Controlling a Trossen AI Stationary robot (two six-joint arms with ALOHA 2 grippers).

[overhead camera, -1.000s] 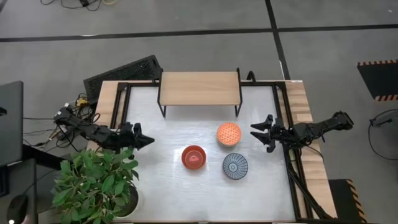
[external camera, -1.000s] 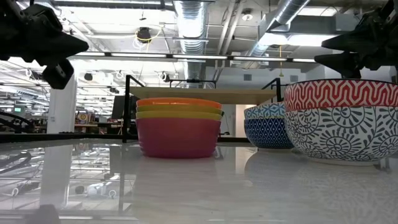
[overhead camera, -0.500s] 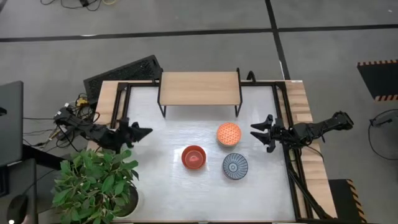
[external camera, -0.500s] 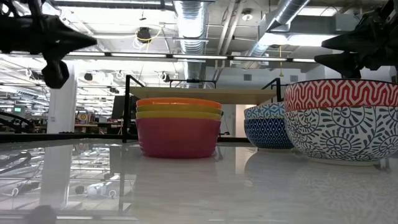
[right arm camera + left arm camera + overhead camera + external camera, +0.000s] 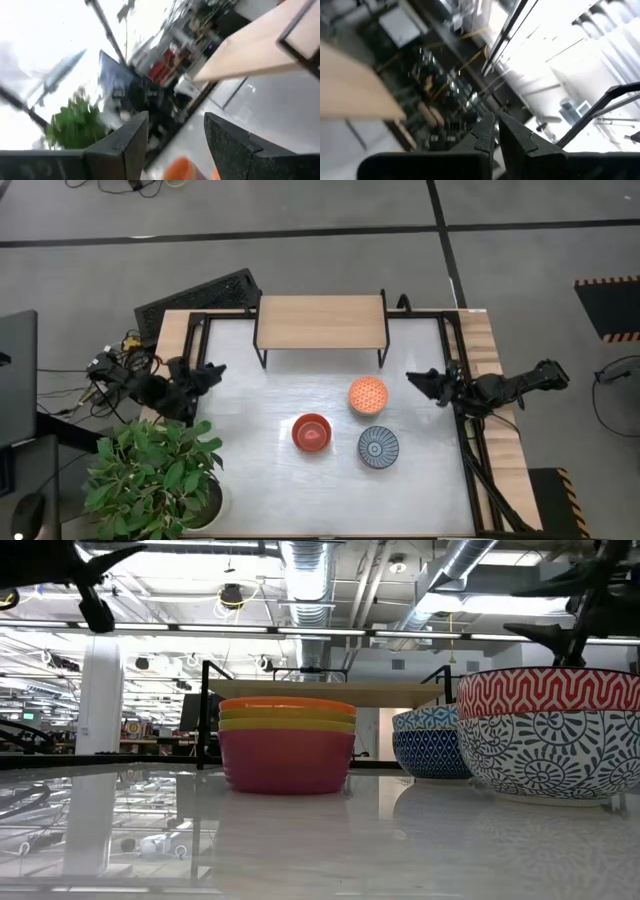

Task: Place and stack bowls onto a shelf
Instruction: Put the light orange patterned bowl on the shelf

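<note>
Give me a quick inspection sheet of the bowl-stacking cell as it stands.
Surface: white tabletop, glossy, nothing spilled.
Job's things: shelf at the far edge, top bare; red bowl, orange-patterned bowl and blue-grey bowl in front of it. The low view shows them as stacks.
Clutter: potted plant at the near left corner.
Grippers: left gripper shut, raised by the left edge; right gripper open, raised by the right edge; both empty.
Cables: bundle off the left side.
Surroundings: grey floor, black perforated panel behind the table.

Both arms are showing as dark, slender, jointed limbs; the left gripper point(image 5: 207, 370) and right gripper point(image 5: 418, 378) are ending in black tapered fingers.
</note>
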